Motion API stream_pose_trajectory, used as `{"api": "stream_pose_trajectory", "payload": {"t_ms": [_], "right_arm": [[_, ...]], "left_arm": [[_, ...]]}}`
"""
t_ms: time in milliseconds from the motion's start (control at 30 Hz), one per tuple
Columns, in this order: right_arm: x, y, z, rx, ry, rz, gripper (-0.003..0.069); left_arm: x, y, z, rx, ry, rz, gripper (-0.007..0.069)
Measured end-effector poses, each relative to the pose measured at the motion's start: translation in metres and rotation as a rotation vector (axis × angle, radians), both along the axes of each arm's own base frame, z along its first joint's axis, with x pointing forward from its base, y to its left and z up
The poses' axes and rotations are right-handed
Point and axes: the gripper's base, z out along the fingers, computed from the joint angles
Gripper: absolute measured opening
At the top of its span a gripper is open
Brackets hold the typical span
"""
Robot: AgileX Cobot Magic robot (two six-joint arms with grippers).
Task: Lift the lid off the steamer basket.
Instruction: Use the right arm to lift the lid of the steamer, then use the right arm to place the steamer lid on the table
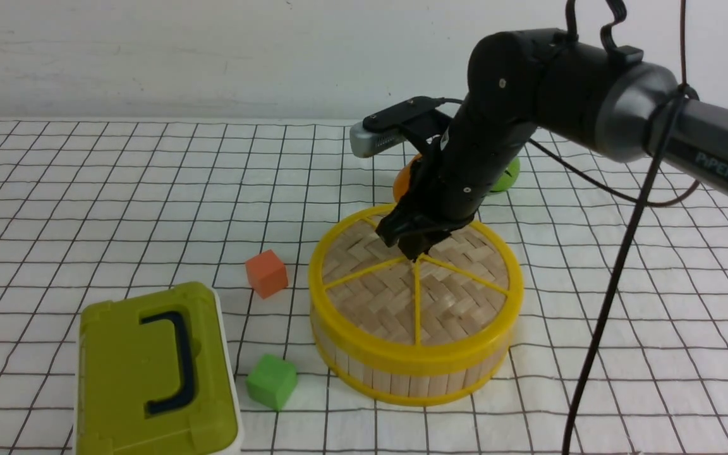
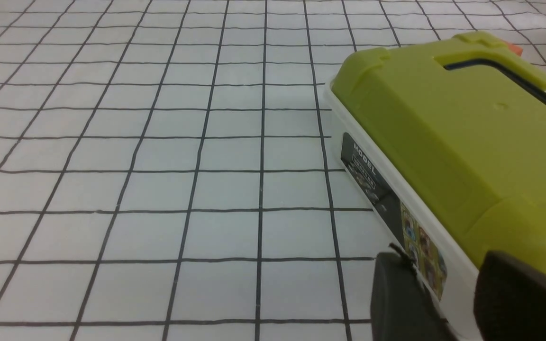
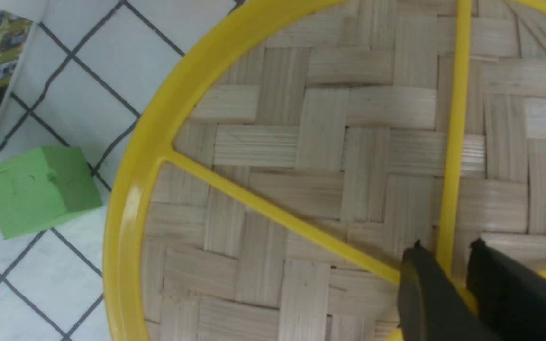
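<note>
The right gripper (image 1: pixel 416 250) is set down on the centre of the lid (image 1: pixel 384 292), where the yellow spokes (image 1: pixel 416 302) meet. In the right wrist view its 2 dark fingers (image 3: pixel 423 289) are seen drawn close together, clamped on the yellow piece at the lid's middle, with 1 spoke (image 3: pixel 452 142) running out from between them. The lid is seated flat on the basket (image 1: pixel 402 374), its yellow rim lined up with the basket's top ring. The basket is stood on the grid cloth (image 1: pixel 86 189), right of centre in the front view and under the right arm.

The left gripper (image 2: pixel 440 272) is shown only in its own wrist view. Its fingers (image 2: pixel 396 298) are held apart, low over the cloth, just beside the white side of the box (image 2: pixel 453 132); whether the box is touched cannot be told.

The box (image 1: pixel 155 373) is placed at the near left, well apart from the basket, with its olive top and dark handle (image 1: pixel 177 360) facing up. A green cube (image 1: pixel 271 381) is found between the box and the basket, near the basket's wall. An orange cube (image 1: pixel 266 273) is found farther back, just left of the basket. Behind the basket, 2 round things, 1 orange (image 1: pixel 402 181) and 1 green (image 1: pixel 508 177), are mostly hidden by the arm.
</note>
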Motion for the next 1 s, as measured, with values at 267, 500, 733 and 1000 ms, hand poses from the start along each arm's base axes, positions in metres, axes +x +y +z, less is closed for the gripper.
{"api": "stream_pose_trajectory", "payload": {"t_ms": [267,500,733,1000], "right_arm": [[-0.027,-0.019,0.074,-0.024,-0.09,0.023,0.0104],[-0.069,-0.071,0.149,-0.007,-0.213,-0.047,0.0104],[-0.094,-0.162,0.136,-0.041,-0.194,-0.302,0.0104],[-0.072,-0.218,0.071,-0.058,-0.126,-0.499,0.0104]], "left_arm": [[0.0,0.0,0.0,0.0,0.0,0.0,0.0239],[0.0,0.0,0.0,0.0,0.0,0.0,0.0239],[0.0,0.0,0.0,0.0,0.0,0.0,0.0239],[0.0,0.0,0.0,0.0,0.0,0.0,0.0239]]}}
